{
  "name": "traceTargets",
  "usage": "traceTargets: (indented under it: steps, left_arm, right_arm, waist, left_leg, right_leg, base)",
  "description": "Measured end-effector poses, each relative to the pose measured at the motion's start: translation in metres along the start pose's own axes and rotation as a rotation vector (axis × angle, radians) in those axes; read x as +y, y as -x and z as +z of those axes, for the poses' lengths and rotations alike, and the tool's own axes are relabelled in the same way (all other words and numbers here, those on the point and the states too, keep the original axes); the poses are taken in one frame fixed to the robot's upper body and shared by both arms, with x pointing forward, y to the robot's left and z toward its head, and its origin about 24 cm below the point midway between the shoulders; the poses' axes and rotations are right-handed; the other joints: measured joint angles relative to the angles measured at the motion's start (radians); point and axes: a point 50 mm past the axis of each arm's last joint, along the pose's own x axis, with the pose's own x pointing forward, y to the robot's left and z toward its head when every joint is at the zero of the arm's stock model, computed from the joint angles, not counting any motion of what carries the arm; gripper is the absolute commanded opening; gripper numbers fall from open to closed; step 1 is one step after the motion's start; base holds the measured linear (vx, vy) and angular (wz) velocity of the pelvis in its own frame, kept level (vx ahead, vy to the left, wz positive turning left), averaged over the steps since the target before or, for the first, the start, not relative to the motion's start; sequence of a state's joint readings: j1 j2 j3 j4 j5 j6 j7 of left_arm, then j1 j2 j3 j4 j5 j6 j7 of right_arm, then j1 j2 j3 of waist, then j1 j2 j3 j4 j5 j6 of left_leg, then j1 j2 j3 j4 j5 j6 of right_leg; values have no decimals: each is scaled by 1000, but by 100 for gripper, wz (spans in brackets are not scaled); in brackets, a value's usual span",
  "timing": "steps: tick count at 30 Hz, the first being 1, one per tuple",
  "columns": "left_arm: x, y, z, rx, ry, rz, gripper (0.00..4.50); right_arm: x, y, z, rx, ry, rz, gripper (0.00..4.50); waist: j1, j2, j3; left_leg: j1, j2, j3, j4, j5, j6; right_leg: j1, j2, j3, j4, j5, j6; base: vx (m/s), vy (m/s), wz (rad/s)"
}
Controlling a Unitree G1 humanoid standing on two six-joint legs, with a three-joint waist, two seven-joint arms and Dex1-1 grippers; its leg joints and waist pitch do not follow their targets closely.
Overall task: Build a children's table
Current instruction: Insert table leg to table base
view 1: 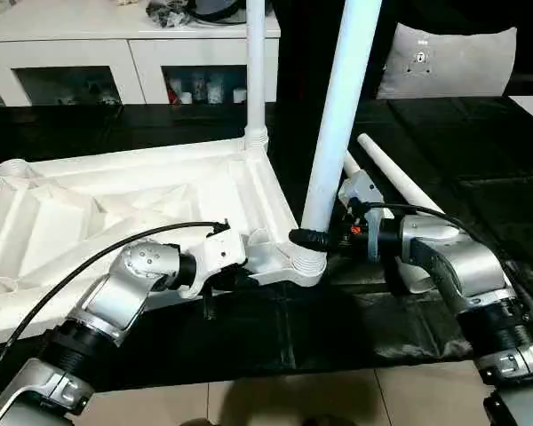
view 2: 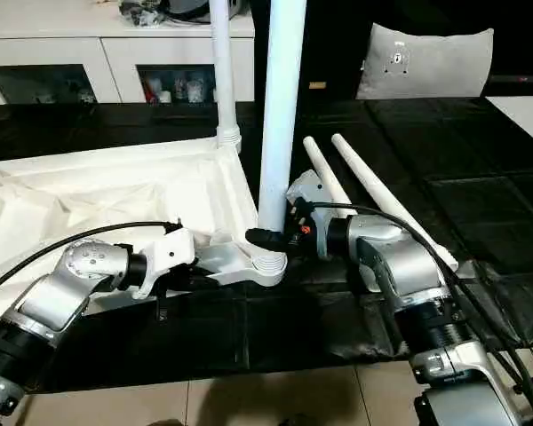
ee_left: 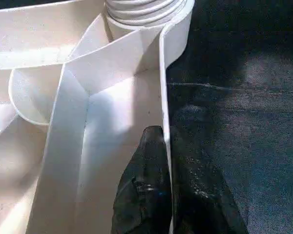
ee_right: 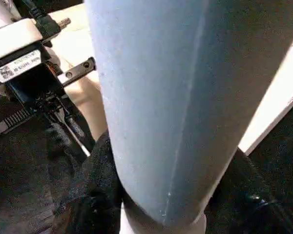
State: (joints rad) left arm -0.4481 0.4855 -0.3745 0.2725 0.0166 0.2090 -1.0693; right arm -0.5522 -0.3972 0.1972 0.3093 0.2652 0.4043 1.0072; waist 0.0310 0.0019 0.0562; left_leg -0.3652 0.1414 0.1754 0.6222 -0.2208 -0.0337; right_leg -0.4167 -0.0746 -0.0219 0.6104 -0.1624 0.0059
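Two white tapered plastic legs stand upright in the round corner sockets of the white square plastic table top (view 1: 115, 204), which lies upside down, its ribbed underside up, on the black-covered table in the left half of the head views. The far leg (view 1: 256, 62) rises at the top centre of the frame. The near leg (view 1: 342, 106) stands in the socket at the lower centre, leaning slightly to the right. The right gripper (view 1: 313, 240) comes from the right and is clamped around the foot of this near leg, just above the ribbed socket collar; its black fingers (ee_right: 95, 195) wrap the leg on both sides. The left gripper (ee_left: 168, 141) reaches from the lower left and pinches the thin rim wall of the table top, one finger inside and one outside, just beside that same socket. Two more loose white legs (view 2: 373, 191) lie flat on the black-covered table, right of centre, behind the right gripper. A white cabinet with glass doors (view 1: 98, 53) stands at the upper left.
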Motion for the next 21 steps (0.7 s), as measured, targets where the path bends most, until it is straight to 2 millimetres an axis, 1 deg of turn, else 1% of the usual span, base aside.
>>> traceTargets:
  steps: [5,9,13,15,18,21]
  left_arm:
    - [1,0,-1,-1,1,6,0]
    - [1,-2,0,-5,2,2,0]
    - [1,-3,0,-8,7,-3,0]
    - [1,-4,0,-9,8,-3,0]
    - [1,-4,-1,-9,13,-3,0]
    - [1,-4,-2,-6,15,-3,0]
  right_arm:
    - [-6,3,-8,-77,-113,-19,186]
    - [-5,11,-19,-134,-188,-42,186]
    - [-1,14,-26,-151,-177,-59,186]
    - [2,14,-28,-158,-138,-77,186]
    - [5,12,-27,-144,-80,-82,186]
    - [6,10,-22,-109,3,-74,186]
  waist:
    - [-1,0,0]
    - [3,4,-3]
    - [5,8,-5]
    - [6,8,-5]
    - [5,12,-7]
    - [3,12,-8]
  left_leg:
    - [0,0,0,0,0,0]
    - [0,0,0,0,0,0]
    - [0,0,0,-1,0,0]
    - [0,0,0,-1,0,0]
    - [0,0,0,-1,0,0]
    - [1,0,0,-1,0,0]
  right_leg:
    - [0,0,0,0,-1,1]
    - [0,0,0,0,0,1]
    - [0,0,-1,0,1,-4]
    - [0,0,-1,0,-2,1]
    - [1,0,-1,-1,-2,2]
    - [2,0,-1,-1,-3,2]
  base:
    - [0,0,0]
    - [0,0,0]
    - [0,0,0]
    - [0,0,0]
    - [0,0,0]
    - [0,0,0]
